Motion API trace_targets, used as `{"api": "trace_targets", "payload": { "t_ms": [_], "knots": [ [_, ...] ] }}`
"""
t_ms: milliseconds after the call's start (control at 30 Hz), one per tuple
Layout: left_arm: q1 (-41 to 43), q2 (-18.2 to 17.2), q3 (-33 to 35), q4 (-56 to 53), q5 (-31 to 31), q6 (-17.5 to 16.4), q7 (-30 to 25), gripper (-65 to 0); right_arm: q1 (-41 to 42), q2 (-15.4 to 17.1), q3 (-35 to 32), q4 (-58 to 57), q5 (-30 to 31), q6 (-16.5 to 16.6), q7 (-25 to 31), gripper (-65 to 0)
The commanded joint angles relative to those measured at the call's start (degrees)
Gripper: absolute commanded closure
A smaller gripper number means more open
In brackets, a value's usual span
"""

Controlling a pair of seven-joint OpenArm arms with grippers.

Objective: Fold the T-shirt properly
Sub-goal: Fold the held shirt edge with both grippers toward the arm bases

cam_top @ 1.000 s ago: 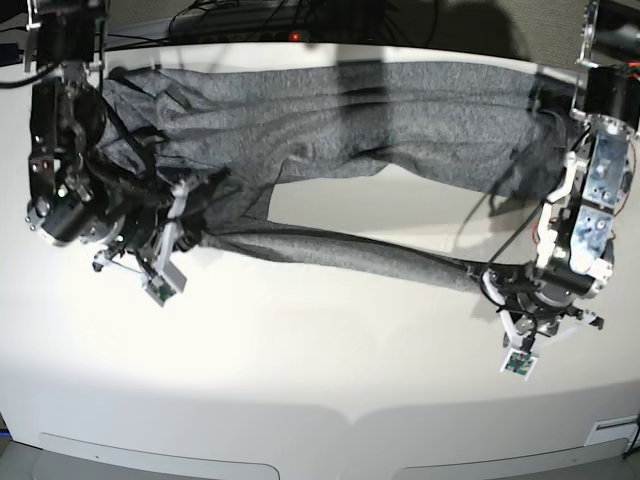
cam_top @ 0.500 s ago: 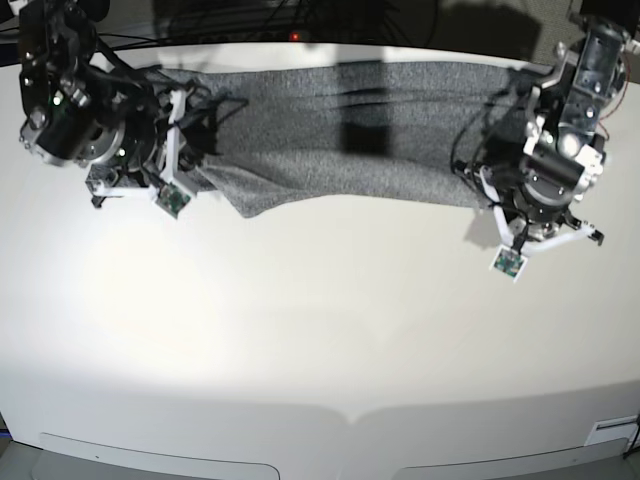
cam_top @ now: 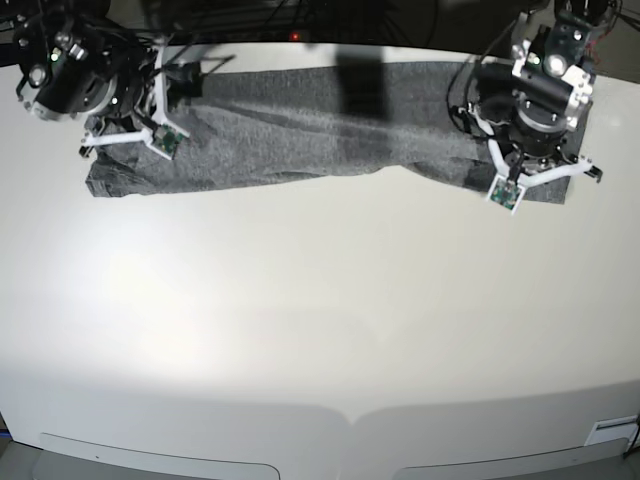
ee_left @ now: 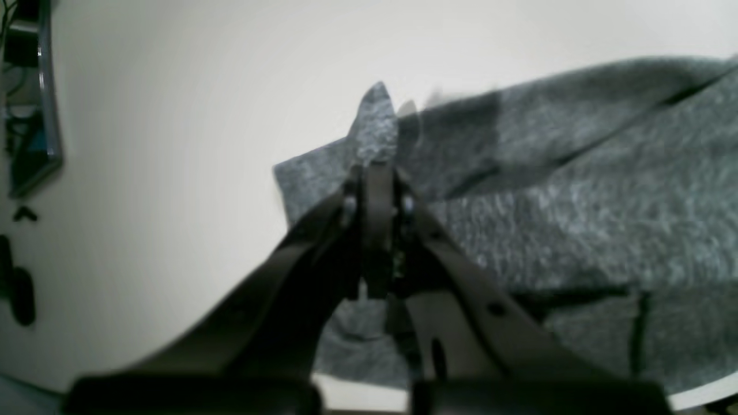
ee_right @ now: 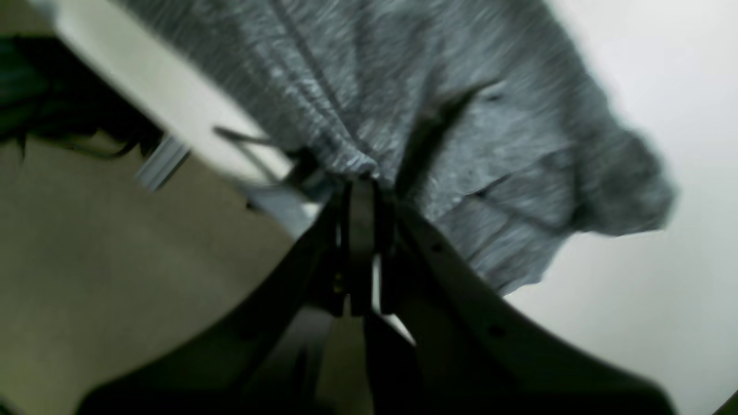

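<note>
The grey T-shirt (cam_top: 320,130) lies as a long, narrow band across the far side of the white table, reaching from one arm to the other. My left arm (cam_top: 535,100) hangs over the band's right end. In the left wrist view my left gripper (ee_left: 375,167) is shut, with a small peak of the T-shirt (ee_left: 576,173) pinched at its tips. Over the band's left end is my right arm (cam_top: 95,80). My right gripper (ee_right: 360,181) is also shut, on a bunched fold of the T-shirt (ee_right: 461,115) near the table's far edge.
The white table (cam_top: 320,330) stretches from the shirt to the near edge. Dark cables and equipment (cam_top: 290,20) sit just behind the far edge. In the right wrist view the table's far edge (ee_right: 173,104) and the floor beyond it show.
Both arms have swung from the middle of the table toward the far edge, carrying the shirt's near part with them. The spread shirt is now one narrower band.
</note>
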Motion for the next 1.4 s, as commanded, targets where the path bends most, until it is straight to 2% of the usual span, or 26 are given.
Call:
{"api": "trace_targets", "payload": {
  "t_ms": [0,133,333,400,533,667,800,1033,1200,1367],
  "knots": [
    [0.3,-0.4,-0.4,0.9,1.5,0.6,-1.7,0.0,-0.5,0.9,0.5,1.0,-0.3,0.1,0.1,0.0],
    [1.3,-0.5,-0.4,0.8,4.2,0.6,-2.8,0.0,-2.5,0.8,0.5,1.0,-0.2,0.1,2.2,0.0],
    [1.2,-0.4,-0.4,-1.8,4.5,0.8,-8.0,0.0,-3.6,0.7,0.5,0.8,-0.3,0.1,7.6,0.0],
    [0.6,-0.4,-0.4,-3.1,4.5,0.8,-10.7,0.0,-3.5,0.8,0.5,0.8,-0.4,-1.4,9.4,0.0],
    [-3.8,-0.3,-0.4,-3.7,4.5,0.8,-10.4,0.0,-3.5,0.7,0.5,0.8,-3.7,-5.7,15.0,0.0],
    [-6.8,-0.3,-0.4,-3.7,4.5,1.0,-8.2,0.0,-3.6,0.7,0.5,0.8,-4.5,-6.4,14.6,0.0],
    [-5.0,-0.3,-0.4,-5.1,3.8,1.0,-9.0,0.0,-3.7,0.6,0.5,0.8,-4.5,-6.3,13.6,0.0],
    [-3.2,0.3,-0.4,-17.0,3.8,2.2,-11.7,0.0,-3.7,0.4,0.3,-2.6,-4.3,-6.3,15.2,0.0],
    [-2.9,2.2,-0.4,-20.3,5.5,2.9,-8.4,0.0,-3.7,0.4,0.3,-8.4,-4.3,-6.3,15.8,0.0],
    [-2.9,2.3,-0.4,-20.3,6.0,3.1,-6.4,0.0,-3.7,0.4,0.3,-11.4,-4.3,-6.3,16.0,0.0]
  ]
}}
